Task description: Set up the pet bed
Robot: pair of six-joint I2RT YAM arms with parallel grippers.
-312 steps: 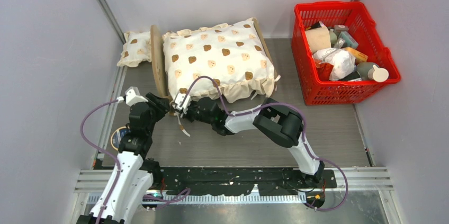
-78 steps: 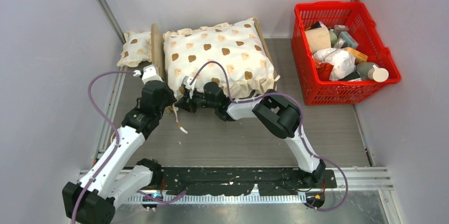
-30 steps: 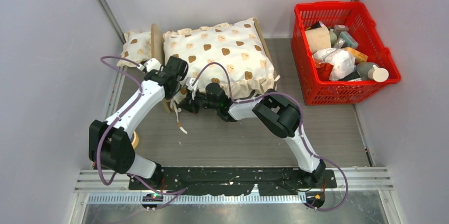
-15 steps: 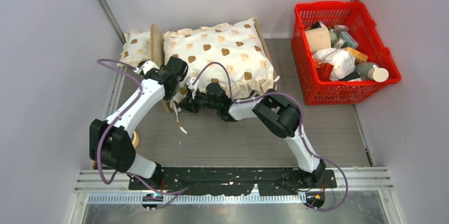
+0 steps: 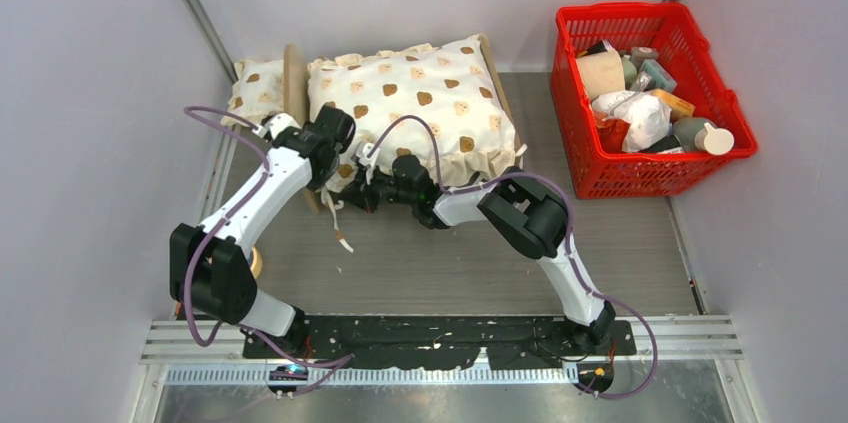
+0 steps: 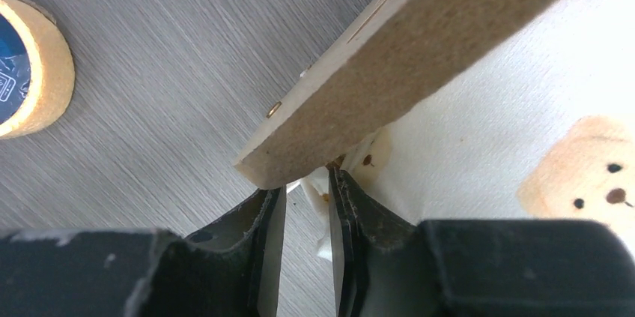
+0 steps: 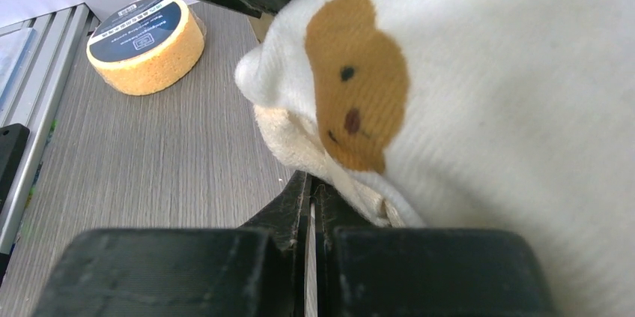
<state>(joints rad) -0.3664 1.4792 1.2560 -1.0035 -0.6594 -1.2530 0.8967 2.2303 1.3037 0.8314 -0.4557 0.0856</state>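
The left arm has swung up from the near left side and now reaches the pet bed (image 5: 293,83). The bed's tall wooden end stands straighter than it did a while ago. The pet bed sits at the far left of the worktop (image 5: 450,273), close to the back wall. A fat cushion (image 5: 420,103) with little bears on it lies on top and hides most of the bed.

The left pincer (image 6: 305,182) is at the near corner of the wooden end. Its two fingers are a little apart. The wood corner is just over their tips, and a bit of white cloth pokes into the gap.

The right pincer (image 7: 311,186) is just beside it, at the cushion's near left corner. Its fingers are pressed together on the cushion's frilly edge.

A small pillow (image 5: 255,88) lies on the other side of the wooden end, by the left wall. A round yellow roll (image 7: 146,43) with a blue top lies on the worktop near the left arm. A red basket (image 5: 625,11) full of things stands well apart on the right.
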